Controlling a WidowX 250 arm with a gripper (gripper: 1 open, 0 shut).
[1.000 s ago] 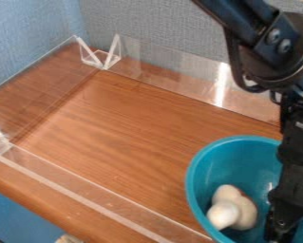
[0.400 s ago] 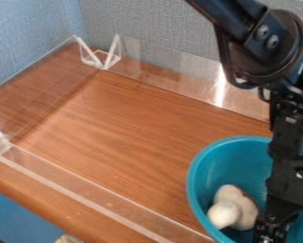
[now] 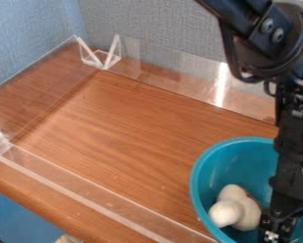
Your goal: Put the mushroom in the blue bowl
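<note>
The wooden table is taken as the landmark; it is walled by a low clear barrier along its edges. At the table's near right corner the blue bowl is seen, cut off by the picture's edge. The black arm reaches down over the bowl's right side, and the gripper hangs low inside the bowl at the frame's bottom edge.

The mushroom lies inside the bowl, on its floor, just left of the gripper and apparently free of it. The placing is therefore judged done; what is left seems only to lift the arm clear of the bowl.

The fingertips are dark and partly cut off, so how wide the fingers stand cannot be told from the view; nothing is seen held between them.

Against the earliest frame, the bowl is shown slightly further right, the mushroom is found in nearly the same spot within the bowl, and the arm's upper joint is set a little higher and further left.
</note>
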